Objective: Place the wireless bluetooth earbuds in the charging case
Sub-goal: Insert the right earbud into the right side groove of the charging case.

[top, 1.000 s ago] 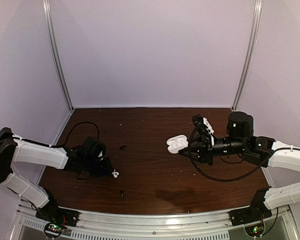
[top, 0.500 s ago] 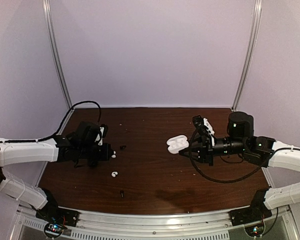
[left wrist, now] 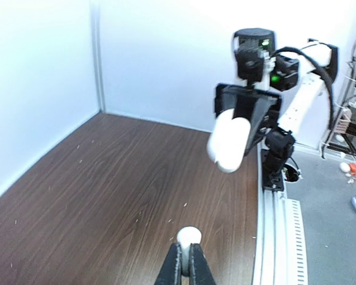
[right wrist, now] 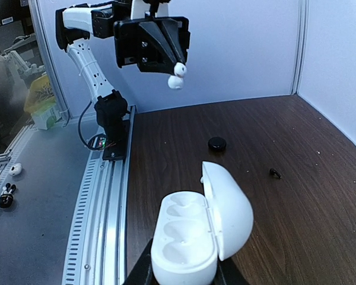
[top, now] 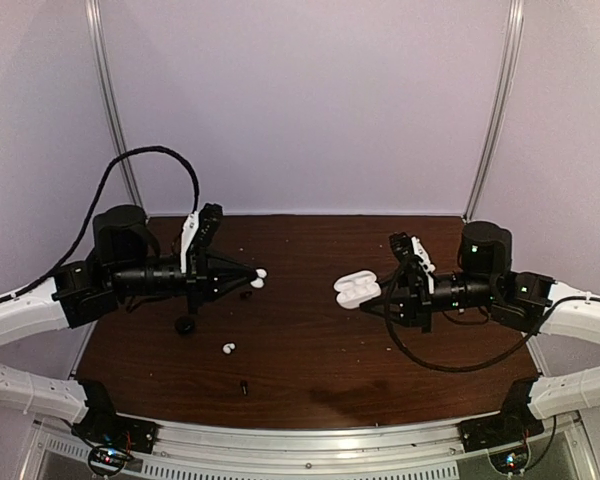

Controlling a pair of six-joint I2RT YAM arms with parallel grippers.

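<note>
My left gripper [top: 254, 279] is shut on one white earbud [top: 261, 274], held above the table left of centre; its round head sticks out past the fingertips [left wrist: 188, 236]. A second earbud [top: 227, 348] lies on the wood below it. The white charging case [top: 356, 289] hangs above the table to the right, clamped in my right gripper [top: 376, 296]. In the right wrist view its lid [right wrist: 230, 208] stands open and both hollows [right wrist: 187, 228] are bare. The two grippers face each other with a gap between earbud and case.
A black round puck [top: 184, 325] sits on the table under the left arm. Small black bits lie near the centre [top: 245, 295] and near the front edge [top: 243, 386]. The metal rail [top: 310, 438] runs along the near edge; the booth walls close in three sides.
The left gripper shut on an earbud at the table's left, lifted it and swung it up and right toward the case. The right arm with the case barely moved.
</note>
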